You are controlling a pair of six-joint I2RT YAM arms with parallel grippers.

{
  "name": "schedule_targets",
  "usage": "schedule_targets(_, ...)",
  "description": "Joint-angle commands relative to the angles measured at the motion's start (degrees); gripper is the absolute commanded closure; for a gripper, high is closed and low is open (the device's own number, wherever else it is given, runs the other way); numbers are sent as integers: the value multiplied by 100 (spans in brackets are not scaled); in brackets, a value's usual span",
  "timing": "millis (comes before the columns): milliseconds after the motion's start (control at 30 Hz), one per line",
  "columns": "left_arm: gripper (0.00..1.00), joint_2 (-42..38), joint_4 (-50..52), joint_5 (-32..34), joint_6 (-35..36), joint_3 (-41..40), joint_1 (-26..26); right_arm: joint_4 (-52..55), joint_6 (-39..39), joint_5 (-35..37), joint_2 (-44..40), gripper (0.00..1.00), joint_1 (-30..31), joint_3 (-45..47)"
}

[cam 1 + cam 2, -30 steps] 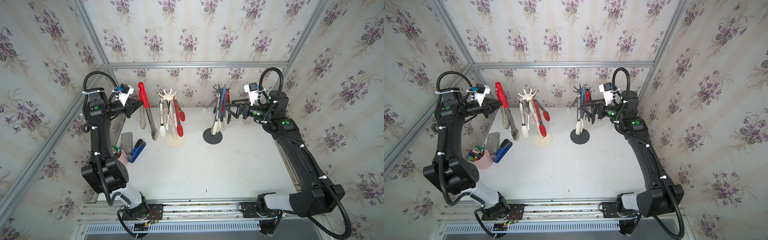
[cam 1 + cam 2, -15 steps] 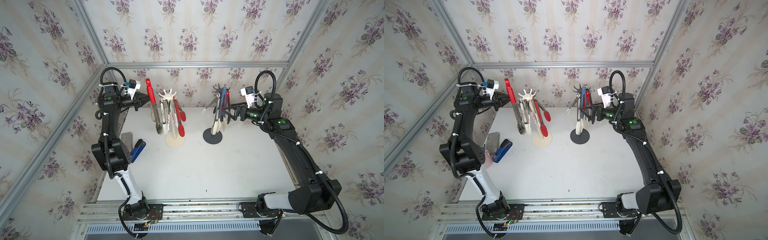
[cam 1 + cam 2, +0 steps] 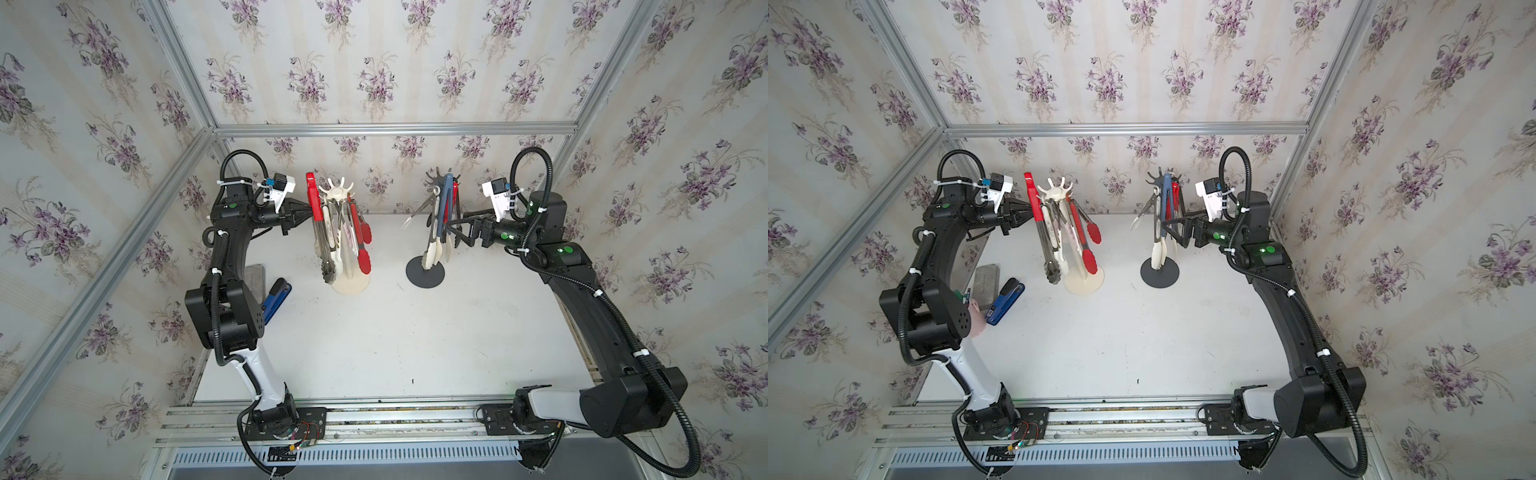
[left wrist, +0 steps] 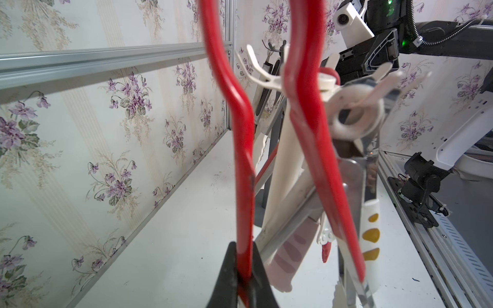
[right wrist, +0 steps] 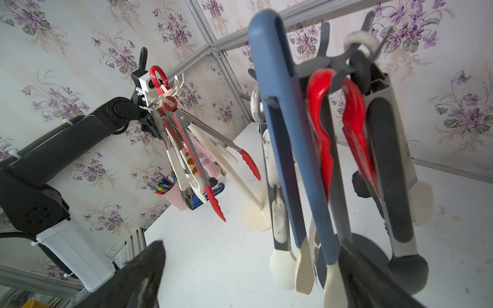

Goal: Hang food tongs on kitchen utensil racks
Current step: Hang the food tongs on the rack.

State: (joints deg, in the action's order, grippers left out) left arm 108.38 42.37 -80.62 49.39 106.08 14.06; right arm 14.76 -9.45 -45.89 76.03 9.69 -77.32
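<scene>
Left wrist view: my left gripper (image 4: pixel 244 278) pinches one arm of the red-handled tongs (image 4: pixel 241 160), held upright just left of the cream-white rack (image 3: pixel 337 192). Elbow high, wrist level. My right gripper (image 3: pixel 455 232) is spread wide, empty, just right of the dark grey rack (image 3: pixel 424 273).

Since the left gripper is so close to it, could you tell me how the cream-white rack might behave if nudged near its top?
The cream-white rack would probably rock or tip: a tall thin pole on a small round base. The hanging tongs likely make it top-heavy, and would probably swing.
</scene>
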Motion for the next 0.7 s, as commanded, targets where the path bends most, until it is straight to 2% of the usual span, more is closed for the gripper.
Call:
schedule_targets(0, 100, -136, -35, 21, 248, -143, -11, -80, 93, -33, -60, 0, -2, 52)
schedule_targets(333, 100, -452, -14, 402, 380, -504, -114, -155, 88, -85, -208, 0, -3, 260)
schedule_targets(667, 100, -695, 34, 677, 214, -703, -142, -302, 115, -196, -191, 0, 2, 393)
